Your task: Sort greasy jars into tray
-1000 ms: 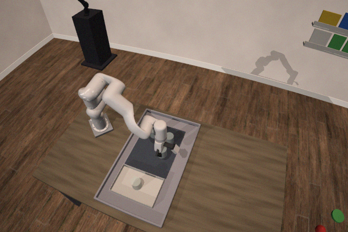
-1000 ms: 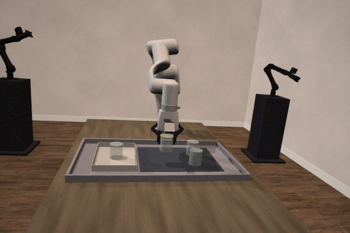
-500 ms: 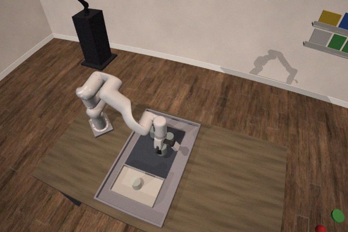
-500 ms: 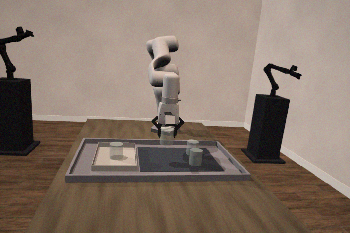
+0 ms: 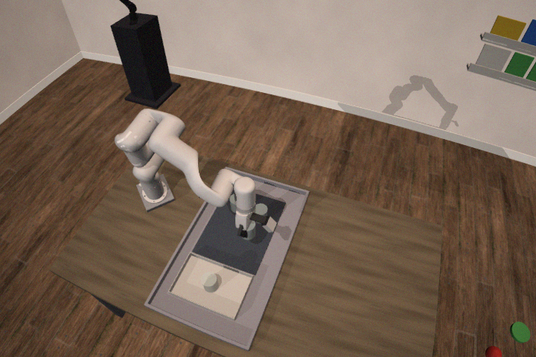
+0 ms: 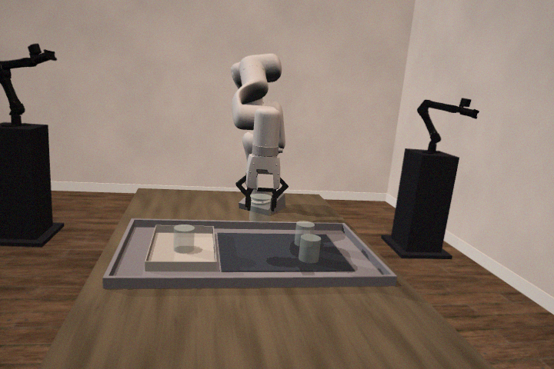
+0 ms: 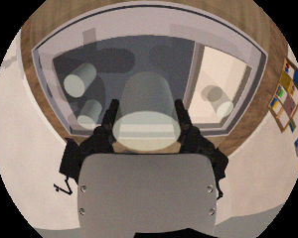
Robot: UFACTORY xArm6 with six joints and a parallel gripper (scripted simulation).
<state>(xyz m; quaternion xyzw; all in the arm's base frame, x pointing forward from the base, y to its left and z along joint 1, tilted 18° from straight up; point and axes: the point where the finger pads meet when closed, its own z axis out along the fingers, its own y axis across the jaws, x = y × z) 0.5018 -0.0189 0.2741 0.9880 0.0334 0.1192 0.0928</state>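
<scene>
I am holding one jar (image 5: 249, 232) (image 6: 259, 209) (image 7: 146, 114) between my jaws (image 5: 251, 229) (image 6: 261, 207), which are standing fairly wide, shut against its opposite sides. It is hanging above the dark mat (image 5: 218, 244) (image 6: 260, 260) (image 7: 164, 55), lifted off it and outside the tray (image 5: 234, 316) (image 6: 179, 266) (image 7: 193, 82). Its long axis is running up and down, in line with my jaws, with no tilt that I am making out. One round end is facing up toward my wrist and the other is pointing down; I cannot tell from its pale walls which end is the mouth.

A second jar (image 5: 209, 282) (image 6: 184, 238) (image 7: 222, 104) is standing inside the tray, its axis vertical, its middle well within the rims. Two more are standing upright on the mat, toward the end away from the tray: a front mat jar (image 5: 260, 210) (image 6: 308, 248) (image 7: 80, 80), nearer the exterior view, and a rear mat jar (image 5: 234, 204) (image 6: 305, 233) (image 7: 89, 113), nearer my base. Those two are sitting near each other, their long axes parallel. Mat and tray are lying side by side within the grey raised edging on the table (image 5: 340, 260) (image 6: 251, 321).
</scene>
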